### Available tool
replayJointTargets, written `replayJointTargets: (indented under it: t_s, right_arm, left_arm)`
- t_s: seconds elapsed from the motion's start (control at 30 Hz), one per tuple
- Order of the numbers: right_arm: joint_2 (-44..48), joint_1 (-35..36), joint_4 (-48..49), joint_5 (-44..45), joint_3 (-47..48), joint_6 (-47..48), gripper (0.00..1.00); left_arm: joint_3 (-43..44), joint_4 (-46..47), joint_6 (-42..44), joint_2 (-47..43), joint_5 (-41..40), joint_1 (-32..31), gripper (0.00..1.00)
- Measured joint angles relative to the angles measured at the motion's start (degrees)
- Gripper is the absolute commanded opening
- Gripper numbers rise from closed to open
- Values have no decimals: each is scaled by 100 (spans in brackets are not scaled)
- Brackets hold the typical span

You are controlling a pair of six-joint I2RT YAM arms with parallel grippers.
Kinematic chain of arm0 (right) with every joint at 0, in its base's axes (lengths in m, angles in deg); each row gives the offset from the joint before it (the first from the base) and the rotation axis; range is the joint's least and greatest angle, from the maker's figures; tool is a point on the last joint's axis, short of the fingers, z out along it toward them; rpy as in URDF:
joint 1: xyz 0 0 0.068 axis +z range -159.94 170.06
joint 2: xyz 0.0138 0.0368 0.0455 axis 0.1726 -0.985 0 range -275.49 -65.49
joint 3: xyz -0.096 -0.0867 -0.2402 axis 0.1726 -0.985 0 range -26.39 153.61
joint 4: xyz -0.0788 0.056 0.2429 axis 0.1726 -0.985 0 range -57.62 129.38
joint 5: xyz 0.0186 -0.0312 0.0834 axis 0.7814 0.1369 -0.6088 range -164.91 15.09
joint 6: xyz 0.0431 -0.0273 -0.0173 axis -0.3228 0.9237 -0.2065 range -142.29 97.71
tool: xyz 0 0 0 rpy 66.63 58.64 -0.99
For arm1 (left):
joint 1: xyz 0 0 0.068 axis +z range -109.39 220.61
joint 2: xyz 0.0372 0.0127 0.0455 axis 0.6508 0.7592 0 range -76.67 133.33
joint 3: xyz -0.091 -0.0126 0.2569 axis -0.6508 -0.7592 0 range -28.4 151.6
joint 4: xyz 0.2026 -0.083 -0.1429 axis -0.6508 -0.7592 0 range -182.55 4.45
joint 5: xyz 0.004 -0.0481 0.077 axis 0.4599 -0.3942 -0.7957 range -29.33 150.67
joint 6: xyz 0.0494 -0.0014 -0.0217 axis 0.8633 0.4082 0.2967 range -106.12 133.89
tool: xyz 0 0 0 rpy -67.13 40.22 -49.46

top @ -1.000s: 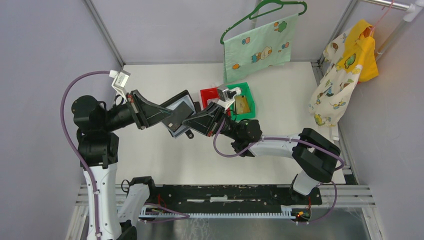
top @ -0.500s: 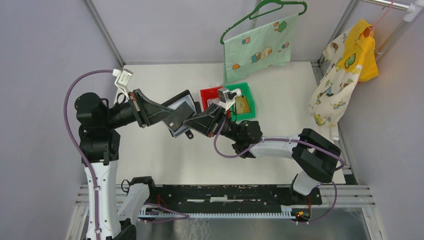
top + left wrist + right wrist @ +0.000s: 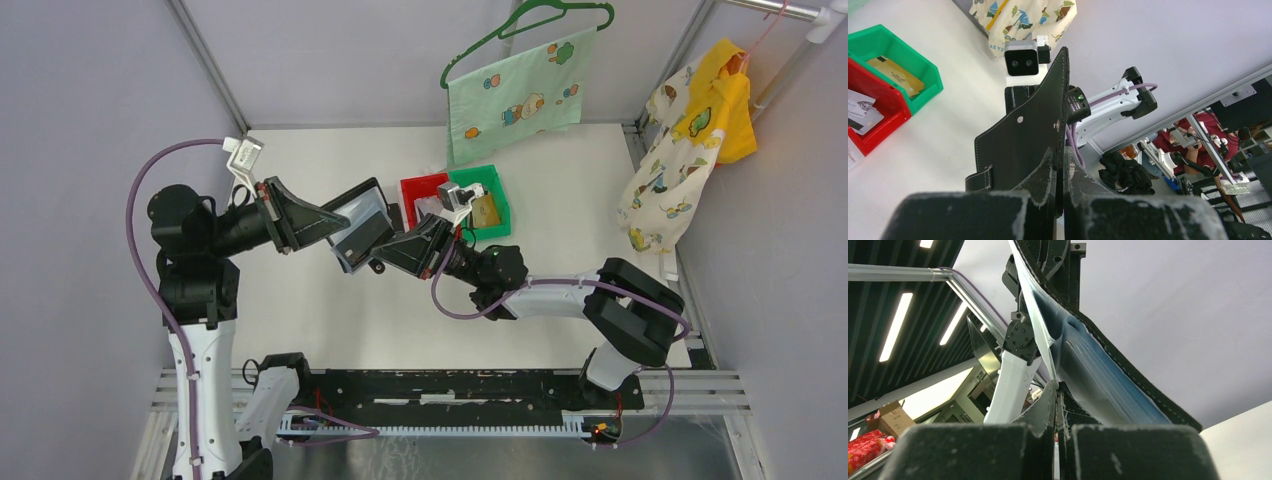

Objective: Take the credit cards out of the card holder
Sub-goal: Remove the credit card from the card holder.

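Well, left hand: clamping the stitched, black leather-like card holder, keeping it spread open above the white counter.
Right hand: pinching tight on the edge of a thin pale card lying against the smooth grey-blue lining.
Green bin: holding a flat tan-gold card.
Red bin: holding whitish cards.

Red bin beside green bin (printed cloth hangs behind)
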Motion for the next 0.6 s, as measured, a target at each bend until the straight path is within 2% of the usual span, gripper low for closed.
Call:
replayJointTargets:
  t_s: [0.2,0.3,0.47,0.53,0.6]
  right_arm:
    - [4,-17,0,-11,-4,-15,0]
    - [4,-22,-2,-15,-2,-20,0]
    - [4,-28,-7,-33,70,-17,0]
    - [4,-28,-7,-31,155,-17,0]
    - [4,-39,-9,-20,245,-13,0]
  left_arm:
    - [0,17,-13,2,-2,0,2]
    - [2,2,0,0,-11,0,18]
    - [35,-299,286,0,-50,0,31]
    - [35,-389,372,-2,-48,0,32]
    - [35,-466,415,-11,-46,0,29]
